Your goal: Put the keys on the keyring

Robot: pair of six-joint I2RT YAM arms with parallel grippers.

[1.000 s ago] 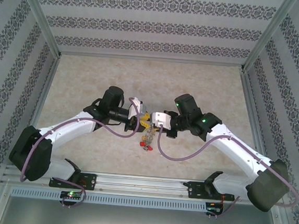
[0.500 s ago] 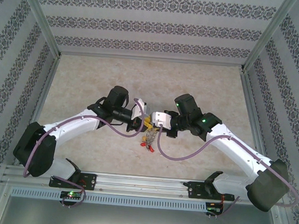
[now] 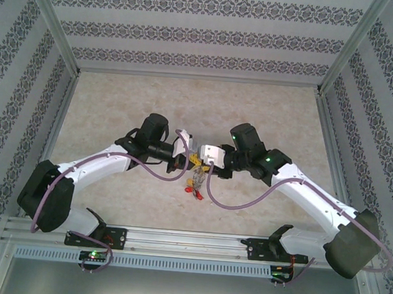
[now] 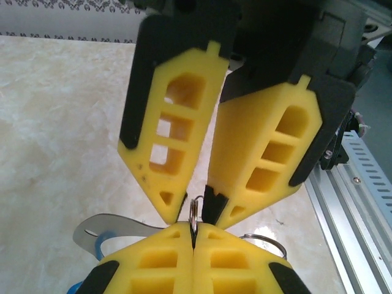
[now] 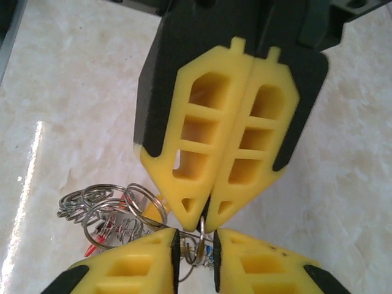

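My two grippers meet tip to tip above the table. My left gripper [image 3: 185,161] [image 4: 193,233] is shut on a thin metal ring [image 4: 196,208] [image 5: 201,242] seen edge-on; whether it is the keyring I cannot tell. My right gripper [image 3: 199,161] [image 5: 196,237] stands slightly open around the same ring, with a gap on each side. Below them hangs a bunch of wire rings and keys [image 3: 195,182] [image 5: 107,223] with red, yellow and blue tags. A flat grey key blade [image 4: 116,225] with a blue tag shows beside my left fingers.
The marble-patterned table [image 3: 117,106] lies beneath, enclosed by patterned walls [image 3: 193,33] at the back and sides. A slotted metal rail [image 3: 188,241] runs along the near edge at the arm bases.
My left gripper has closed onto the ring after shifting slightly right. My right gripper's jaws have parted from shut to slightly open. The bunch hangs in about the same place.
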